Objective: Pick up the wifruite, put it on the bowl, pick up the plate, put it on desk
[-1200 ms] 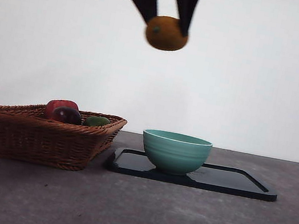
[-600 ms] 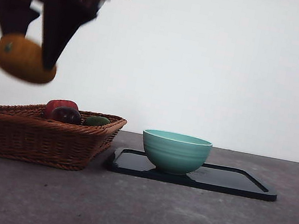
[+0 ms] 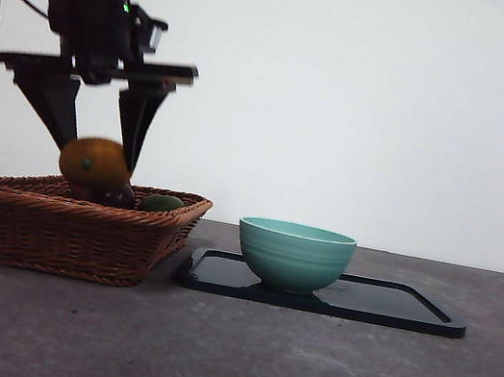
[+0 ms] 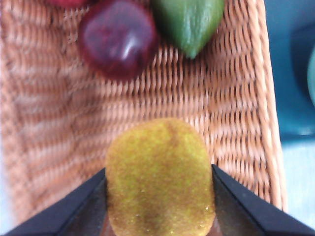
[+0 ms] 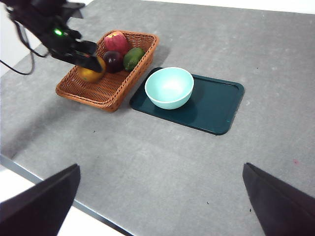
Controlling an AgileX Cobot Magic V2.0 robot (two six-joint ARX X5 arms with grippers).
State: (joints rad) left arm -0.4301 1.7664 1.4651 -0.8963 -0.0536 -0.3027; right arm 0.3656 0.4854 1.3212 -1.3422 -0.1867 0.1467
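Observation:
My left gripper (image 3: 96, 157) is shut on the wifruite (image 3: 92, 163), an oval orange-brown fruit, and holds it just above the inside of the wicker basket (image 3: 51, 221). In the left wrist view the wifruite (image 4: 160, 177) sits between the two black jaws over the basket weave (image 4: 226, 103). The teal bowl (image 3: 294, 255) stands empty on a flat dark tray (image 3: 387, 308) to the right of the basket. No plate other than this tray shows. High over the desk (image 5: 197, 162) near its front edge, my right gripper (image 5: 161, 169) hangs open and empty.
The basket (image 5: 106, 91) holds a red fruit (image 5: 116, 42), a dark purple fruit (image 4: 118, 39) and a green fruit (image 4: 189, 19). Its near end is close to the tray (image 5: 216, 105). A black cable hangs behind the left arm.
The left gripper, still holding the wifruite, swung from high above the middle of the table to the left and came down to the basket. Bowl, tray and basket kept their places.

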